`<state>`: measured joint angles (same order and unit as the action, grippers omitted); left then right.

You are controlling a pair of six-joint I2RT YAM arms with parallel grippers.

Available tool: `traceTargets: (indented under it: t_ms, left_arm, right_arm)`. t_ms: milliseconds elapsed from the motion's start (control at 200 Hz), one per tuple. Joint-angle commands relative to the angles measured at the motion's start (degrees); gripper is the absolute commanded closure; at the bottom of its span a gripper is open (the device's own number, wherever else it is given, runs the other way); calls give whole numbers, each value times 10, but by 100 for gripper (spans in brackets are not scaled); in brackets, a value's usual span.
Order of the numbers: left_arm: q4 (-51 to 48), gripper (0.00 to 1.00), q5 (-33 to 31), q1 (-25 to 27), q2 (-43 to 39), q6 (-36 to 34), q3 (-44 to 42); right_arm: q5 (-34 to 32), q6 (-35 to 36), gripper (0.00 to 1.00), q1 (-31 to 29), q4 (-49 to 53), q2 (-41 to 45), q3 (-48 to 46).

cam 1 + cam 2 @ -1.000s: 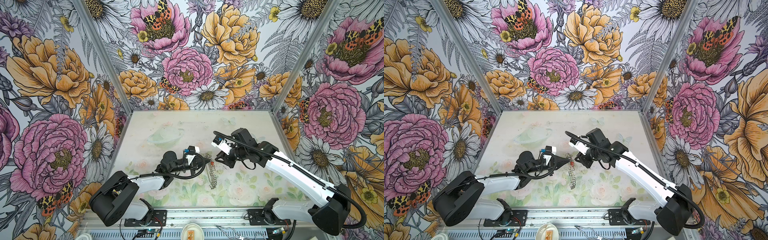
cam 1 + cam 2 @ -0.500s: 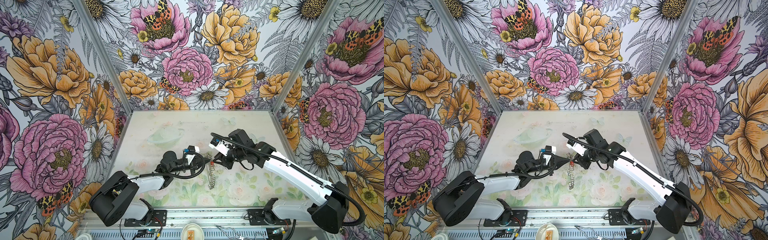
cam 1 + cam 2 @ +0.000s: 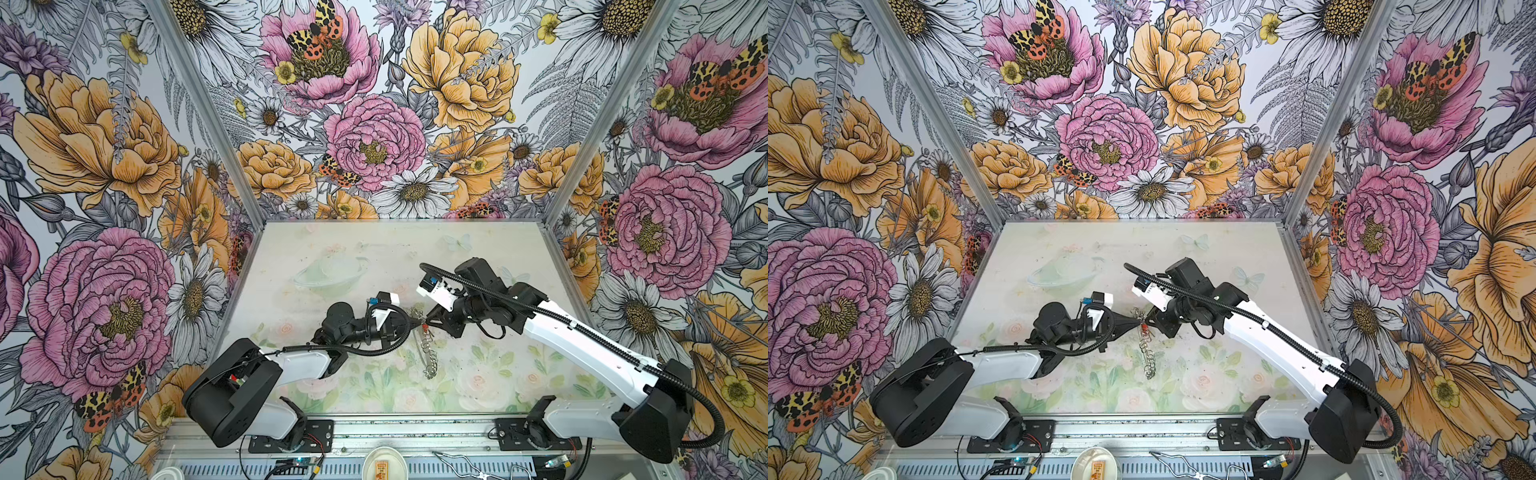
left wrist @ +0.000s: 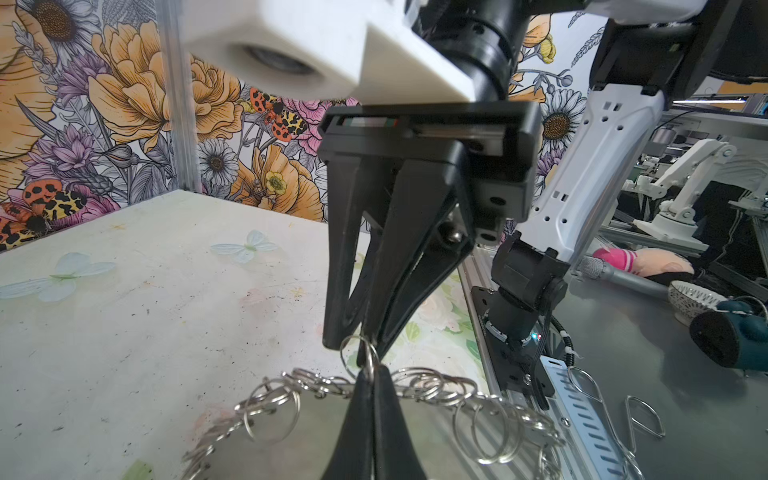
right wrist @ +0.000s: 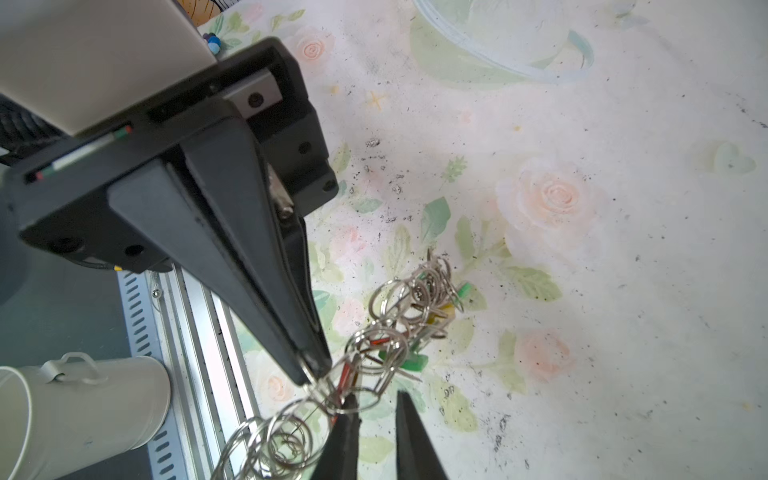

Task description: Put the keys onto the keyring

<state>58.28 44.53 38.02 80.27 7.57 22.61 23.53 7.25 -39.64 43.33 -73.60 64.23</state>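
1. The left gripper (image 4: 372,376) is clamped tight on a split ring at the keyring's (image 3: 429,353) top edge; the keyring hangs below it.
2. The right gripper (image 5: 376,395), jaws narrowly apart, meets the left gripper's tips.
3. The keys (image 5: 413,361) dangle just below.

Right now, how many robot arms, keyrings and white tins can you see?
robot arms: 2, the left arm and the right arm
keyring: 1
white tin: 1
total: 4

Keyring (image 3: 428,353) between left hand (image 3: 415,323), right hand (image 3: 429,321)
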Motion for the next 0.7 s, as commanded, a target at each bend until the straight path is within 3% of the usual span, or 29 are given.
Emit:
traceTargets:
  t_ms: [0,405,545,691]
  left_arm:
    - [51,100,-2,7,2,7,9]
    - [125,100,-22,12,30,38,10]
    - [107,100,-29,8,19,27,4]
    - [99,100,-11,-3,10,32,2]
  right_arm:
    - [27,-9,81,-9,-38,-4,-5]
    - [25,-2,82,-22,-45,-12,-25]
    - [-21,0,88,-15,-44,22,-34]
    - [-6,12,85,-3,-45,58,-55]
